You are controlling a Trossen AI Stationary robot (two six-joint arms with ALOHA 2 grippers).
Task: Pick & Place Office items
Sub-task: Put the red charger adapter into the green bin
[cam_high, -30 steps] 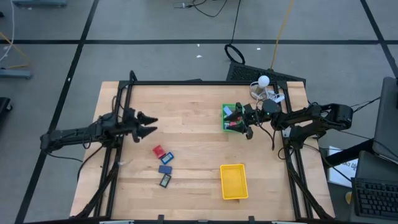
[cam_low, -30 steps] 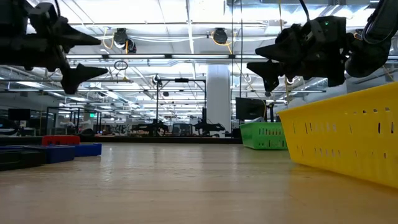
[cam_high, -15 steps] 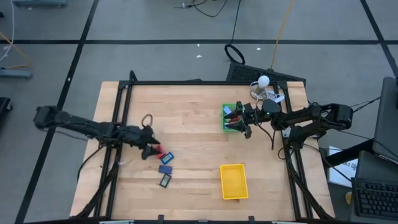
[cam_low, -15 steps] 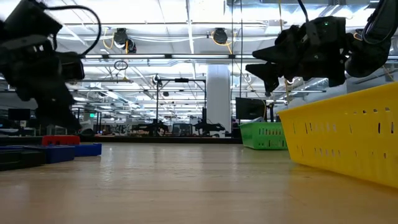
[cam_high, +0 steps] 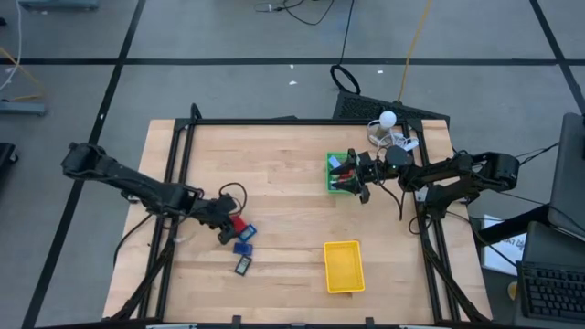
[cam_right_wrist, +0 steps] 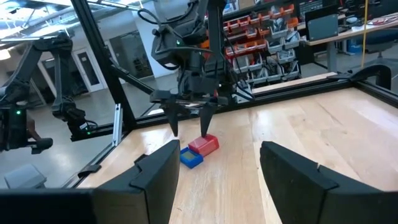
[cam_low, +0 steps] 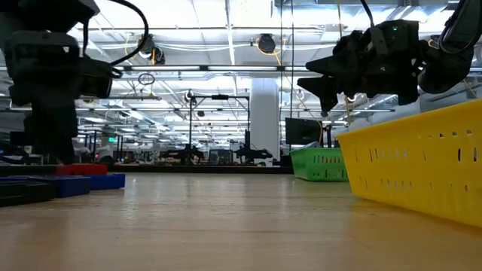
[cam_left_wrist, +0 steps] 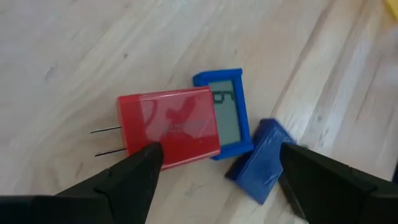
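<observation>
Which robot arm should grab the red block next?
The left one. Its open gripper is right over the red block, while the right gripper hangs over the green tray.

We see a red plug block (cam_left_wrist: pixel 169 127) lying flat on the tabletop, two metal prongs sticking out sideways. Its far edge overlaps a blue-framed piece with a grey screen (cam_left_wrist: pixel 225 112). A plain blue block (cam_left_wrist: pixel 258 160) touches that frame's corner. A fourth dark piece (cam_high: pixel 242 265) lies apart nearby.
</observation>
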